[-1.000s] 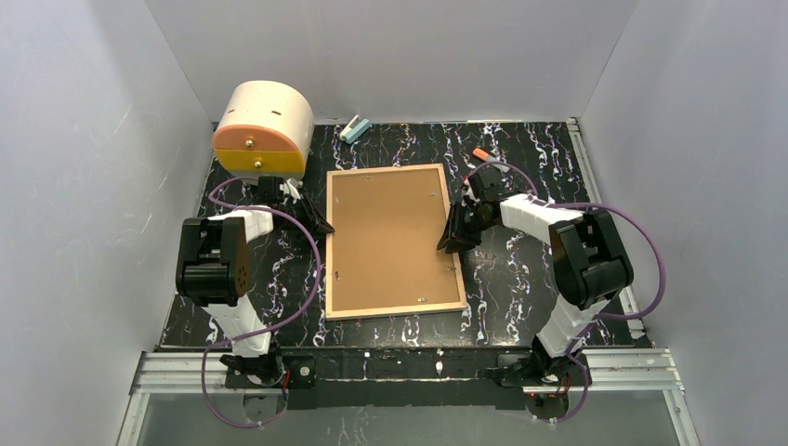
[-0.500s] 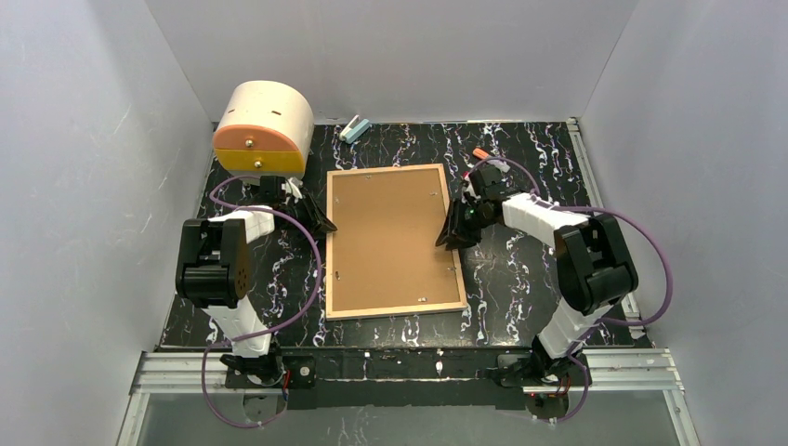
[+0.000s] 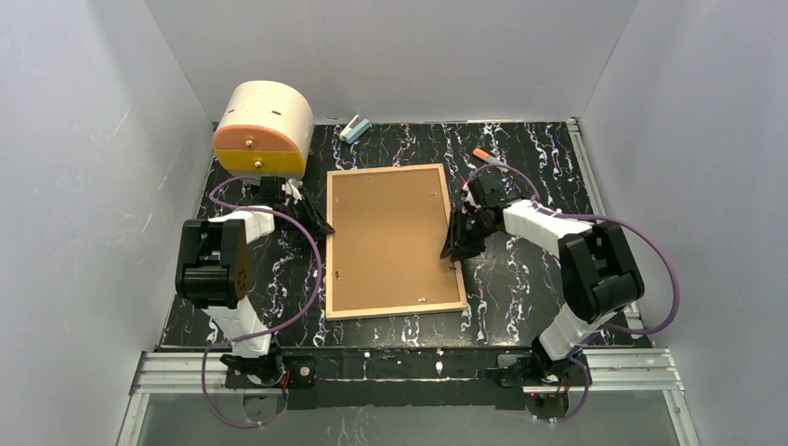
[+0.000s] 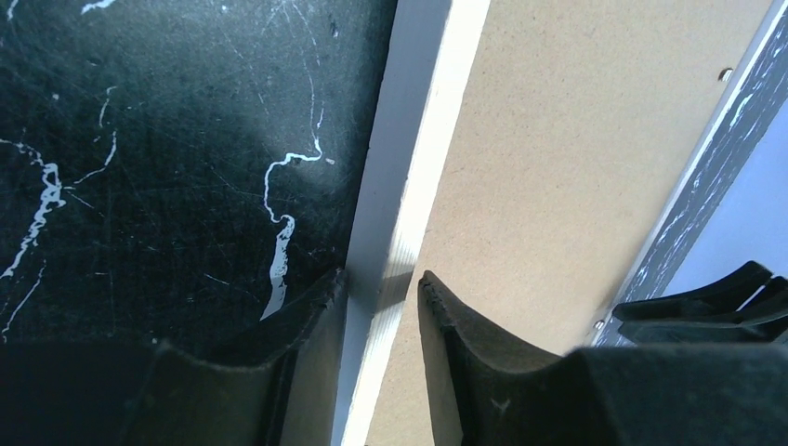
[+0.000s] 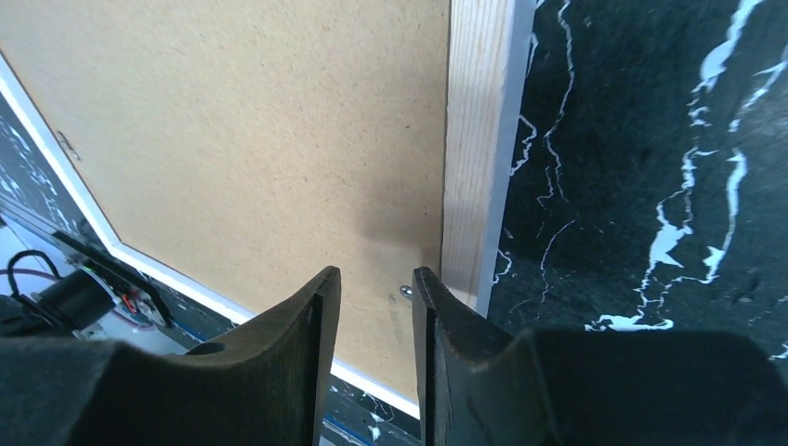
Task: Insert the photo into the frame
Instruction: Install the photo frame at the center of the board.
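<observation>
The frame [image 3: 395,311] lies face down on the black marbled table, its light wood rim around a brown backing board [image 3: 390,237]. The photo is not in view. My left gripper [image 3: 321,226] is at the frame's left edge. In the left wrist view it [image 4: 383,279] is closing across the pale rim [image 4: 418,158], one finger outside and one on the board. My right gripper [image 3: 453,253] is at the right edge. In the right wrist view it [image 5: 376,274] is slightly open over the board, beside a small metal tab [image 5: 406,292] and the wood rim [image 5: 474,139].
A cream rounded drawer box with an orange front [image 3: 263,125] stands at the back left, close to the left arm. A light blue object [image 3: 354,128] and an orange marker [image 3: 483,155] lie near the back edge. Grey walls enclose the table.
My right gripper has shifted a little nearer along the frame's right edge, and its arm has swung outward. The left gripper and the frame have not moved.
</observation>
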`<state>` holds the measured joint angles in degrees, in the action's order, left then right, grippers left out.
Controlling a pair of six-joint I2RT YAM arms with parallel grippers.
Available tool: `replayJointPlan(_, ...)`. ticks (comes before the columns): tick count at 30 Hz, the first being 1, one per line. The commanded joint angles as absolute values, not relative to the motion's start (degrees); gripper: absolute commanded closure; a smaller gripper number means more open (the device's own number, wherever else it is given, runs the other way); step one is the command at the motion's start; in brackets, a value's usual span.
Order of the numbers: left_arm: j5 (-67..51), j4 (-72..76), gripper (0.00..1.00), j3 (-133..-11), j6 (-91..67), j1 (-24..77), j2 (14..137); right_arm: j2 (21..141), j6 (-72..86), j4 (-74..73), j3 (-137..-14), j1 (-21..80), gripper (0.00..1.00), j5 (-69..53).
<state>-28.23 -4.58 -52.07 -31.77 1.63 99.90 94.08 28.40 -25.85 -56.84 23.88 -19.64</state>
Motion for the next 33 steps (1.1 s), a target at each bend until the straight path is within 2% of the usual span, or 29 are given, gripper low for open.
replayJointPlan(1,-27.1,-7.0,0.69,-50.4,-32.1,1.8,99.8,95.5,26.9,-27.5,-56.5,25.4,0.58,-19.4)
replayJointPlan(14,-26.7,-3.6,0.88,-48.9,-37.0,1.8,100.6,94.8,26.3,-32.7,-57.7,25.9,0.58,-15.0)
replayJointPlan(26,-25.4,-4.4,0.92,-49.0,-36.9,1.6,100.5,94.3,26.6,-32.8,-58.6,25.9,0.57,-12.9)
replayJointPlan(33,-25.6,-3.3,0.96,-48.8,-39.2,1.6,100.5,95.8,24.0,-36.4,-58.5,25.9,0.58,-17.6)
